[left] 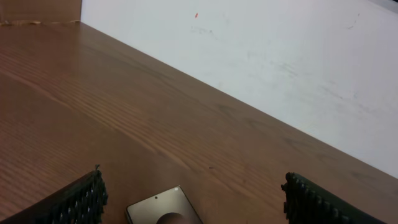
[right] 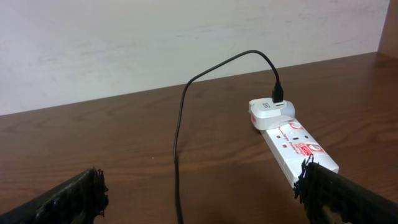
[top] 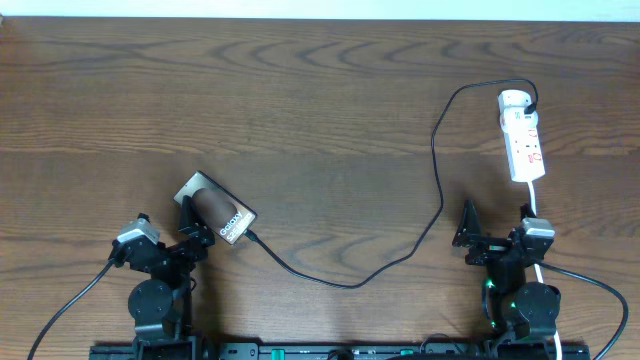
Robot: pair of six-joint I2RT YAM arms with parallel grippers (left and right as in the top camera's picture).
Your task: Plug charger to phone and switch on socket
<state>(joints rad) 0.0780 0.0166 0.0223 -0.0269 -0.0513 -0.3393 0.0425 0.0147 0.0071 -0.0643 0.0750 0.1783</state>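
A wide surface [top: 300,100] carries everything. The phone [top: 215,209] lies at front left, turned at a slant, just ahead of the left gripper [left: 199,208], whose jaws stand wide apart to either side of one end of the phone. The socket [top: 525,145] lies at far right, lengthwise front to back, with a plug head [top: 514,100] on its rear end. The charger [right: 176,149] runs from the phone's right end, sags toward the front edge mid-surface, then climbs rearward and loops over into the plug head. The right gripper [right: 199,199] sits in front of the socket, jaws wide apart, the socket's near end just beside the right jaw.
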